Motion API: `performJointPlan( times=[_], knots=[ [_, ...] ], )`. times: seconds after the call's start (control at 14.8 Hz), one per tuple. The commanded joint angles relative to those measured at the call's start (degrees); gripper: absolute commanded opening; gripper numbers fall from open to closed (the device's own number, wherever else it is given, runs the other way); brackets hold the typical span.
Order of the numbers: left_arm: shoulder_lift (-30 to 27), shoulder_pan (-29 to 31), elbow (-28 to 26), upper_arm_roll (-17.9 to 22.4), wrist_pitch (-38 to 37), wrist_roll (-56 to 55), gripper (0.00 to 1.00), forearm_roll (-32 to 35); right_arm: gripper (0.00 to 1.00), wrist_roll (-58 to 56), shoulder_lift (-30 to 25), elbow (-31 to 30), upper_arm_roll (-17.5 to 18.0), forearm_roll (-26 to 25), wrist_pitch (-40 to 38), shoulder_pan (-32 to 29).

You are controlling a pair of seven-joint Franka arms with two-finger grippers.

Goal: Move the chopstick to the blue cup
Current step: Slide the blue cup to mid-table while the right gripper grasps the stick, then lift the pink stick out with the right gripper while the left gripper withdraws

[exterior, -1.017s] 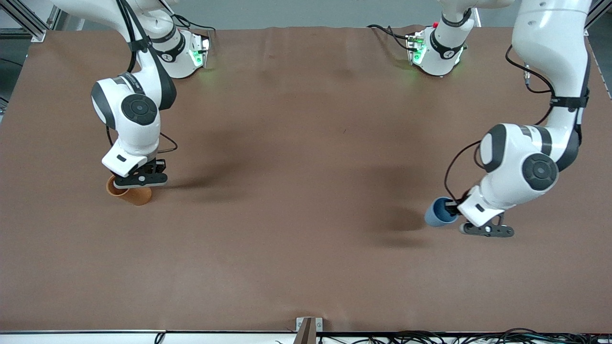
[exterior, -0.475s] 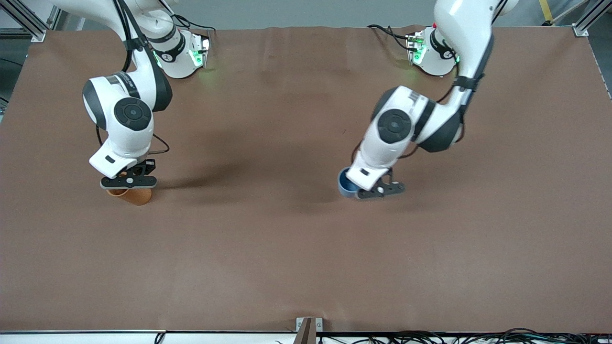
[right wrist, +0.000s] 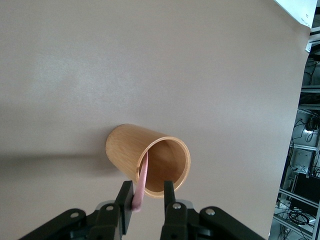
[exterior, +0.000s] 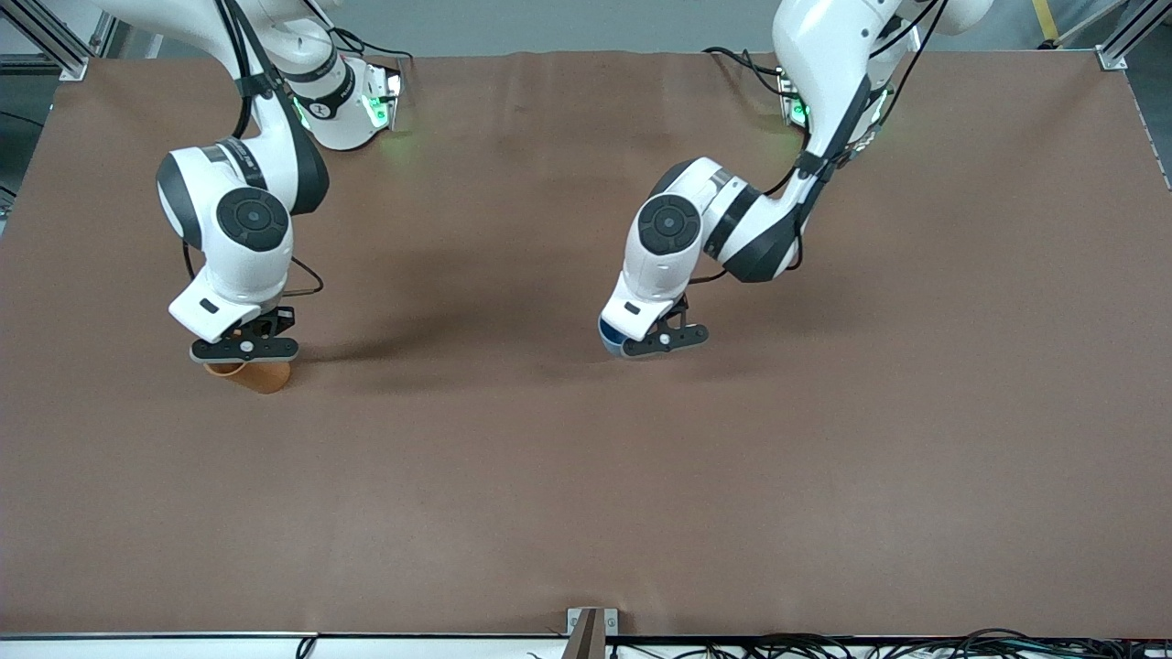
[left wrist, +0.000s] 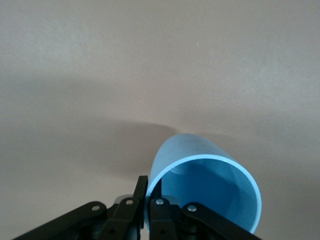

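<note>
My left gripper (exterior: 656, 343) is shut on the rim of the blue cup (exterior: 608, 333), one finger inside and one outside. It holds the cup tilted over the middle of the table. The left wrist view shows the cup (left wrist: 200, 165) empty at my left gripper (left wrist: 145, 202). My right gripper (exterior: 244, 350) hangs open just over the orange-brown cup (exterior: 264, 376). In the right wrist view the pink chopstick (right wrist: 142, 182) stands in that cup (right wrist: 127, 147) and leans between the fingers of my right gripper (right wrist: 147, 199), touching one finger (right wrist: 125, 197). The chopstick is hidden in the front view.
The brown table mat (exterior: 586, 494) runs bare around both cups. A small metal bracket (exterior: 591, 624) sits at the table edge nearest the front camera. Cables (exterior: 824, 645) lie along that edge.
My left arm has carried the blue cup from the left arm's end of the table to the middle. My right gripper has shifted slightly over the orange-brown cup.
</note>
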Motion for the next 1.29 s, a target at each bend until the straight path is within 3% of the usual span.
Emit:
performJointPlan(
  times=[0.0, 0.27, 0.34, 0.47, 0.54, 0.68, 0.95, 1.08, 1.22],
  knots=[
    [1.5, 0.1, 1.7, 0.4, -0.2, -0.6, 0.01, 0.9, 0.29, 1.1, 0.1, -0.1, 0.3, -0.5, 0.4, -0.7],
    [2.4, 0.0, 1.4, 0.4, 1.4, -0.6, 0.06, 0.9, 0.29, 0.9, 0.5, -0.4, 0.3, 1.5, 0.6, -1.2],
    [2.8, 0.0, 1.4, 0.4, 1.4, -0.6, 0.25, 0.9, 0.29, 0.8, 0.5, -0.4, 0.3, 1.7, 0.6, -1.2],
    [2.7, 0.0, 1.3, 0.4, 1.3, -0.2, 0.86, 0.9, 0.2, 0.4, 0.5, -0.2, 0.3, 1.7, 0.6, -1.3],
    [1.9, 0.2, 1.3, 0.4, 0.8, -0.5, 1.0, 0.9, 0.11, 0.4, 0.5, -0.2, 0.3, 1.7, 0.6, -1.6],
    [-2.6, 1.4, 1.6, 0.5, -2.9, 0.2, 1.0, 0.9, 0.05, 0.3, 0.5, 0.1, 0.3, 1.6, 0.7, -1.9],
    [-12.3, 8.2, 2.3, 0.8, -12.8, 11.0, 1.0, 0.9, 0.04, -2.3, 0.3, 2.8, 0.2, 2.7, -0.2, -2.5],
    [-15.9, 13.5, 2.2, 0.7, -15.6, 18.8, 1.0, 0.9, 0.04, -7.3, 0.1, 5.7, 0.1, 8.9, -2.6, -4.2],
    [-18.1, 19.8, 2.0, 0.6, -18.9, 28.5, 1.0, 0.9, 0.04, -13.6, -0.3, 11.4, 0.1, 17.8, -9.8, -6.2]
  ],
)
